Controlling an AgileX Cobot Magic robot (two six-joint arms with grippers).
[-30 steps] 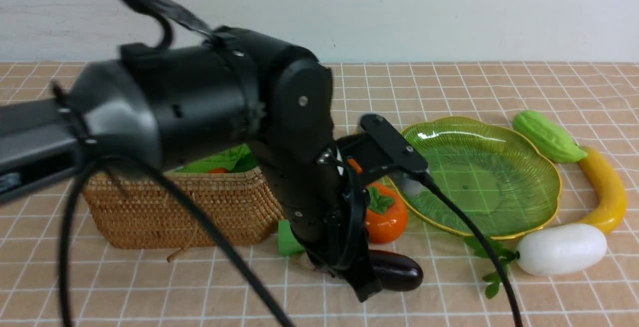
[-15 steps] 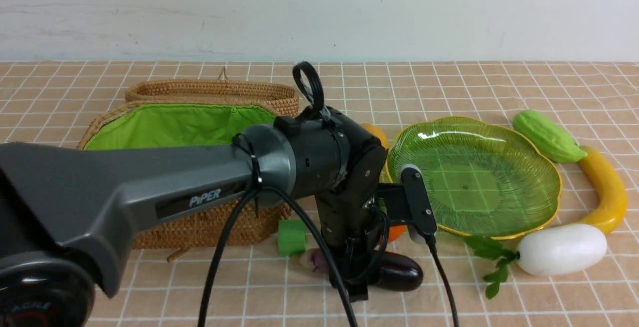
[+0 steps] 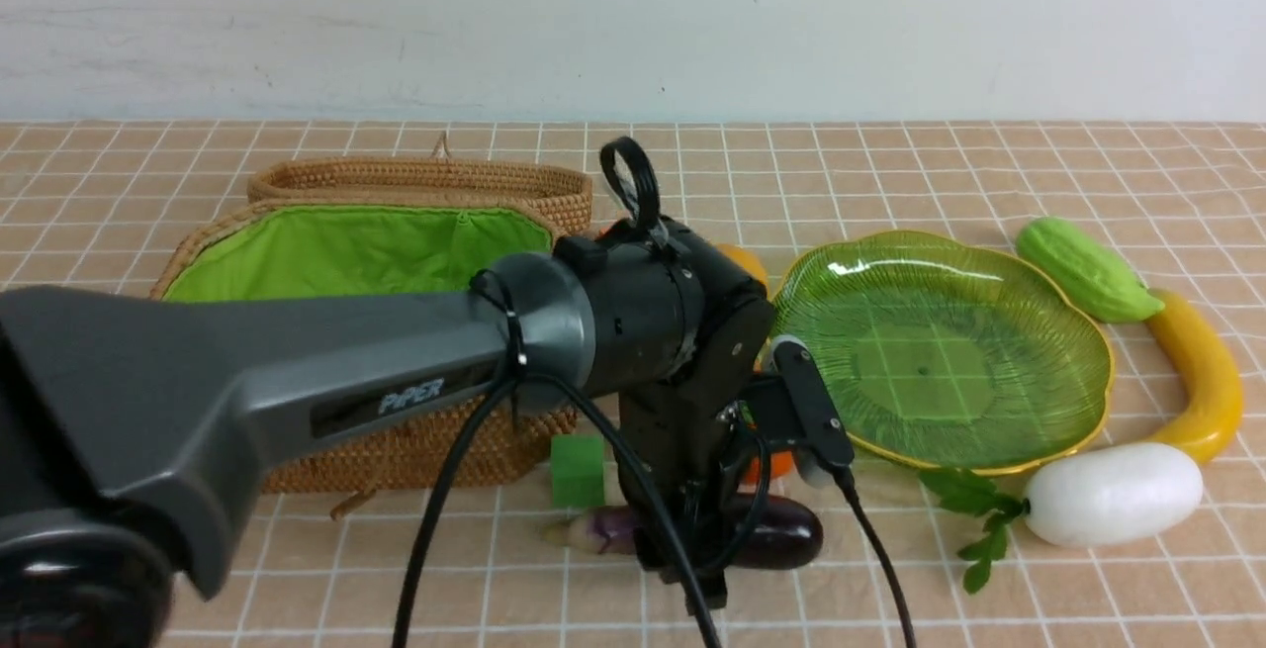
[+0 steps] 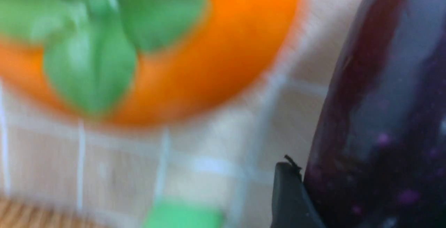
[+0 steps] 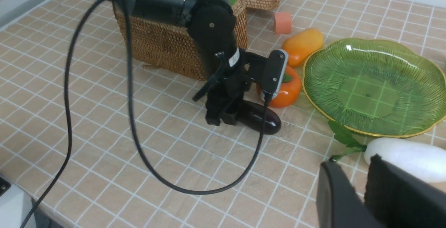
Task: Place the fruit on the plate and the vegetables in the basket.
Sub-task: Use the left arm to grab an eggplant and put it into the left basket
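Left gripper (image 5: 220, 118) stands over the glossy dark purple toy eggplant (image 3: 783, 539), lying left-to-right on the table (image 3: 989, 594) near the tan woven wicker basket (image 3: 396, 450). One finger (image 4: 289, 196) touches its flank; a closed grip cannot be confirmed.

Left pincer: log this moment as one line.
left pincer | down over dark purple glossy toy eggplant | grip unconfirmed | translucent green glass plate empty | stage: vegetable pickup

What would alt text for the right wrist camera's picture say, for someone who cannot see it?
A black robot arm reaches down to a checked tablecloth, its left gripper at one end of a dark purple eggplant. Around it lie an orange persimmon, a mango, a wicker basket, a green glass plate and a white radish.
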